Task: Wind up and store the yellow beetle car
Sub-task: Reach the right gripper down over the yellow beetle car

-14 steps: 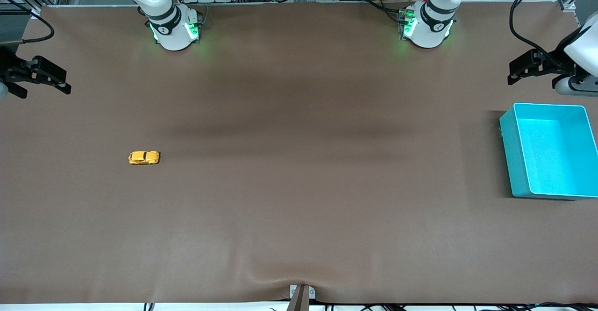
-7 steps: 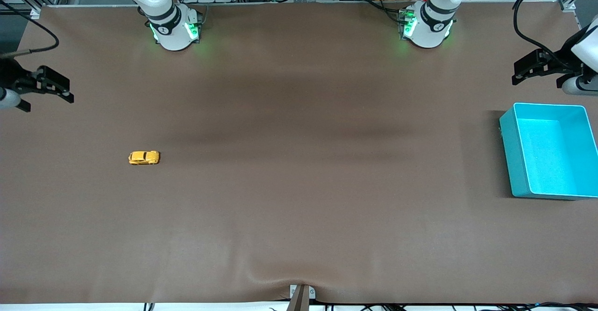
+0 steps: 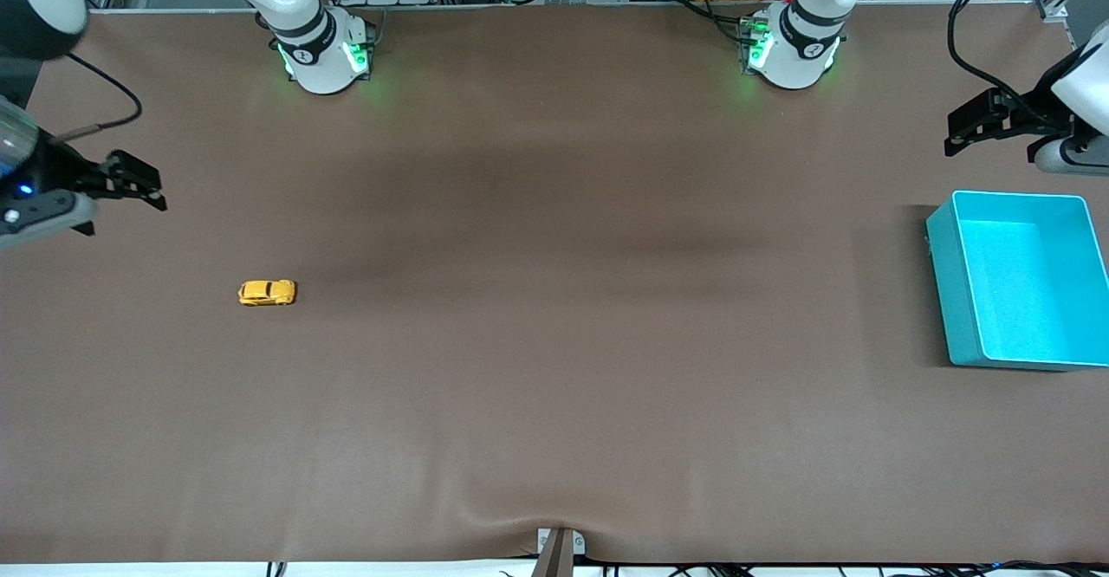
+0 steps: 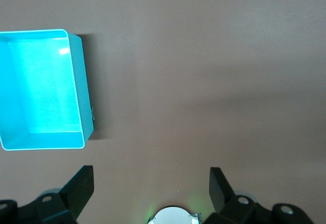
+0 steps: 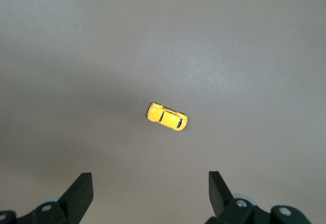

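Currently the yellow beetle car (image 3: 267, 292) sits on its wheels on the bare brown worktop (image 3: 554, 343), toward the right arm's end, with nothing touching it. In the right wrist view the car (image 5: 167, 116) lies on the mat in the gap ahead of that arm's two dark fingers (image 5: 79, 193), clear of both.

The right tool (image 3: 130, 185) hangs in the air over the worktop's edge at the right arm's end, well apart from the car, its fingers spread wide and holding nothing.

The left tool (image 3: 975, 122) is raised over the worktop at the left arm's end, near the teal bin (image 3: 940, 282) but not above it. Its fingers (image 4: 80, 188) also stand wide apart with nothing between them. The bin (image 4: 79, 81) rests on the mat with its opening upward, and its visible floor shows no contents. The car and the bin lie at the two ends of the worktop, well apart.
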Robot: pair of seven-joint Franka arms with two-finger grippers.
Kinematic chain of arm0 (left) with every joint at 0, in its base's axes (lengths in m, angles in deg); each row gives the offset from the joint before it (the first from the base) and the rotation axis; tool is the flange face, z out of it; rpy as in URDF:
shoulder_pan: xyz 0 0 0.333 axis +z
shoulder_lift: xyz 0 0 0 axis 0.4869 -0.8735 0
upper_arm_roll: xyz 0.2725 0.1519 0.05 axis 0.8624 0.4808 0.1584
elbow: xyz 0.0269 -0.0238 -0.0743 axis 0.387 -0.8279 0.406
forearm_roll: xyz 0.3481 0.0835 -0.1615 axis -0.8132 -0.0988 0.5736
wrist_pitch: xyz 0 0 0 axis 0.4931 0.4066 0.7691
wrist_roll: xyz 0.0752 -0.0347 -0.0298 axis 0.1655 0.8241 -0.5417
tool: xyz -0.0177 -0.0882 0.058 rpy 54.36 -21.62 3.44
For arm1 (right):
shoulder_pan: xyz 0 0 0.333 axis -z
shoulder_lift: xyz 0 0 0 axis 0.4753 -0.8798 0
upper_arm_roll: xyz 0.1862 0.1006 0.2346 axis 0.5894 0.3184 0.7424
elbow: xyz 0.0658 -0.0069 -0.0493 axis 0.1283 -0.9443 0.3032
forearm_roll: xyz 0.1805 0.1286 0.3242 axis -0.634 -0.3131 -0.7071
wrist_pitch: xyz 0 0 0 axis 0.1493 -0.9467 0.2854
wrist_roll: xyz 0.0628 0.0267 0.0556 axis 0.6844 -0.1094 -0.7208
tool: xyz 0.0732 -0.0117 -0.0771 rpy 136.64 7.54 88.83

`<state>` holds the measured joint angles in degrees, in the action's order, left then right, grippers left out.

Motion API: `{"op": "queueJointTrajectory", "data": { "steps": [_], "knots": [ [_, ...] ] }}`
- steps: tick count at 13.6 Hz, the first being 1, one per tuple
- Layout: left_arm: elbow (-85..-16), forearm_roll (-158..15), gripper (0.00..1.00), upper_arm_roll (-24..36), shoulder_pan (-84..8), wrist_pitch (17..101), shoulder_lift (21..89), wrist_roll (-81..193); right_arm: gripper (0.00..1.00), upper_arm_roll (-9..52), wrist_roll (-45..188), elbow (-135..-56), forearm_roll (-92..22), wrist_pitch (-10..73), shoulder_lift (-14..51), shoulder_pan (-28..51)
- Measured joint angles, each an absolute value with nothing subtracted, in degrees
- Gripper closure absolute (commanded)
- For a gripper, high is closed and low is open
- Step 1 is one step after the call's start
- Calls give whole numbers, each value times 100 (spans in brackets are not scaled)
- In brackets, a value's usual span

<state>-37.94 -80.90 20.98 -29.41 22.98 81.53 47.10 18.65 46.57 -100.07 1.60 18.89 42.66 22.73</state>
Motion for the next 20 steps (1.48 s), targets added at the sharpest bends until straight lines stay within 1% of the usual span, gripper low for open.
{"op": "queueJointTrajectory", "data": {
  "steps": [2, 5, 8, 12, 16, 20],
  "knots": [
    [-3796, -8090, 0, 2100, -2940, 2296, 8153, 4710, 0, 1861, 3871, -10457, 167, 2418, 4214, 2280],
    [-3795, -8090, 0, 2131, -2933, 2295, 8153, 4710, 0, 1844, 2500, -10895, 178, 2811, 3987, 2298],
    [-3787, -8090, 0, 2159, -2923, 2296, 8153, 4710, 0, 1838, 1147, -11019, 179, 3080, 3512, 2301],
    [-3785, -8090, 0, 2161, -2920, 2297, 8153, 4710, 0, 1838, 31, -11034, 179, 3371, 2823, 2302],
    [-3784, -8090, 0, 2161, -2920, 2369, 8153, 4710, 0, 1834, -921, -11320, 179, 4308, 2580, 2304],
    [-3781, -8090, 0, 2156, -2922, 2451, 8153, 4710, 0, 1826, -1256, -11472, 178, 4560, 2294, 2457]
  ]
}}
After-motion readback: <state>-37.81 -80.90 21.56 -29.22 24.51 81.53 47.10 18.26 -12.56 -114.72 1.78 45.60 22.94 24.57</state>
